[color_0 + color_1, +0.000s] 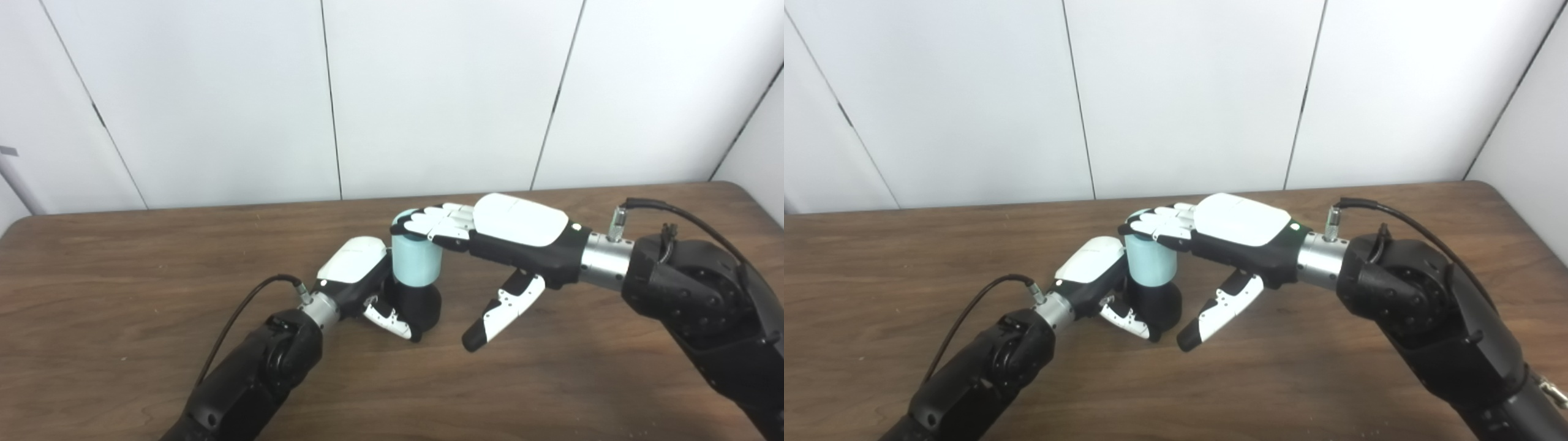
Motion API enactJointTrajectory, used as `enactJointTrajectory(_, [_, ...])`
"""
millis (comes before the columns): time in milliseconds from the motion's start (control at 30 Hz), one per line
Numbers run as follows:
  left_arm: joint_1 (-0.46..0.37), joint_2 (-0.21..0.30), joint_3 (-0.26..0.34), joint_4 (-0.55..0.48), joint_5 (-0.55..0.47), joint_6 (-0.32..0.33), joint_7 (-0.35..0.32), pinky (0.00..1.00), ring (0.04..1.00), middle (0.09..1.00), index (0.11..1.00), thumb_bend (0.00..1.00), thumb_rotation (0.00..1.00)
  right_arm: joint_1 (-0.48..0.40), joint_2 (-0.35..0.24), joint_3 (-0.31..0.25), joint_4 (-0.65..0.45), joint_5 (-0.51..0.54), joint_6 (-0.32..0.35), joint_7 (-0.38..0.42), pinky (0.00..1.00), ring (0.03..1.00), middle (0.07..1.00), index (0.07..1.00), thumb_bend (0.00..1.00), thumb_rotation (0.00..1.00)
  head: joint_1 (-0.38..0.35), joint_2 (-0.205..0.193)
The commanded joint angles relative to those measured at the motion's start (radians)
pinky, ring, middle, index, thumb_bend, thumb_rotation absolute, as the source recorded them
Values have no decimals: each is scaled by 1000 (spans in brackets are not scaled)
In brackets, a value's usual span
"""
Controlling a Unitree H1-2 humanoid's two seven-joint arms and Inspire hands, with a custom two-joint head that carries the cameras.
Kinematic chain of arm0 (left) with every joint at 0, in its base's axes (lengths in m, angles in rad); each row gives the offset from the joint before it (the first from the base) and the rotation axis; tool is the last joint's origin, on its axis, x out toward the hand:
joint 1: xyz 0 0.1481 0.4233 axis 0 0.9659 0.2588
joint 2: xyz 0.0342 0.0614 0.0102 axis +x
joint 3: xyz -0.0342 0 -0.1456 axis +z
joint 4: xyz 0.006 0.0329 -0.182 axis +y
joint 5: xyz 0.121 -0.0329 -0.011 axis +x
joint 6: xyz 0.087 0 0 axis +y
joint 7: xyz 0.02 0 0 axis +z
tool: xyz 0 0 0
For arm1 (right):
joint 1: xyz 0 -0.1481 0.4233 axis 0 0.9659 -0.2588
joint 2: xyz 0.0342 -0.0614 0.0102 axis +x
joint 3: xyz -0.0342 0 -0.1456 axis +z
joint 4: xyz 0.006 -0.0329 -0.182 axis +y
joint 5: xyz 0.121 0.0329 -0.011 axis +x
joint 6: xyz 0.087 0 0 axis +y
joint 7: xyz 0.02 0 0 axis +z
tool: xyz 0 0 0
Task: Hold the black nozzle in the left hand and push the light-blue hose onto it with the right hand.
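Note:
The black nozzle [424, 304] stands on the brown table [122, 275] near its middle. My left hand [358, 274] is shut on the nozzle from the left, its thumb wrapped across the front. A light-blue hose [416, 260], short and upright, sits on top of the nozzle. My right hand [517, 236] reaches in from the right, open, with its fingers [438, 222] laid flat over the top end of the hose. Its thumb [502, 309] hangs down, apart from both hose and nozzle. The joint between hose and nozzle is in plain view above my left thumb.
White wall panels [429, 92] rise right behind the table's far edge. A black cable [245, 306] loops off my left wrist, and another cable [680, 214] arcs over my right wrist. Bare wood lies to the front and to the left.

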Motion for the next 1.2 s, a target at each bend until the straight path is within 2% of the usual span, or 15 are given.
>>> enactJointTrajectory(0, [63, 31, -48, 76, 64, 33, -102, 327, 386, 404, 497, 522, 0, -30, -1, -1, -18, -8, -12, 3, 998, 1000, 1000, 1000, 729, 892, 0, 0])
enactJointTrajectory(433, [65, 35, -49, 66, 67, 39, -110, 320, 382, 403, 496, 522, 0, -67, 49, -7, -1, -90, -7, -19, 1000, 1000, 1000, 1000, 774, 910, 1, 1])
enactJointTrajectory(533, [67, 35, -50, 66, 69, 40, -111, 324, 390, 406, 496, 523, 0, -89, 57, -30, -5, -89, 0, -29, 1000, 1000, 1000, 1000, 773, 915, 3, 3])
enactJointTrajectory(667, [65, 37, -49, 72, 68, 35, -108, 317, 390, 406, 496, 523, 0, -110, 74, -93, -21, -41, -7, -66, 1000, 1000, 1000, 991, 756, 899, 2, 1])
enactJointTrajectory(700, [65, 37, -49, 73, 67, 35, -108, 317, 391, 407, 496, 523, 0, -102, 88, -113, -17, -22, -34, -94, 1000, 1000, 1000, 981, 738, 887, 2, 1])
enactJointTrajectory(733, [65, 35, -49, 74, 68, 38, -108, 321, 395, 411, 497, 523, 0, -86, 109, -131, -1, -1, -84, -138, 948, 965, 965, 947, 700, 854, 3, -1])
enactJointTrajectory(833, [64, 29, -51, 77, 70, 45, -110, 327, 400, 413, 496, 524, 0, -45, 175, -162, 73, 27, -265, -271, 669, 790, 793, 785, 582, 727, 7, -1])
enactJointTrajectory(967, [62, 24, -52, 82, 69, 45, -112, 326, 398, 411, 496, 523, 0, -34, 218, -174, 139, -3, -431, -381, 538, 689, 708, 684, 537, 685, 7, -1])
enactJointTrajectory(1033, [61, 23, -52, 84, 67, 43, -113, 323, 398, 412, 496, 523, 0, -33, 222, -170, 150, -25, -460, -415, 501, 659, 686, 650, 516, 655, 6, -1])
enactJointTrajectory(1100, [60, 25, -51, 85, 65, 38, -112, 322, 401, 412, 498, 523, 0, -29, 217, -166, 155, -48, -462, -415, 523, 656, 687, 635, 510, 620, 6, 0])
enactJointTrajectory(1167, [60, 29, -49, 84, 64, 33, -111, 321, 401, 411, 498, 523, 0, -25, 200, -152, 155, -56, -436, -374, 569, 689, 710, 647, 514, 596, 6, 0])
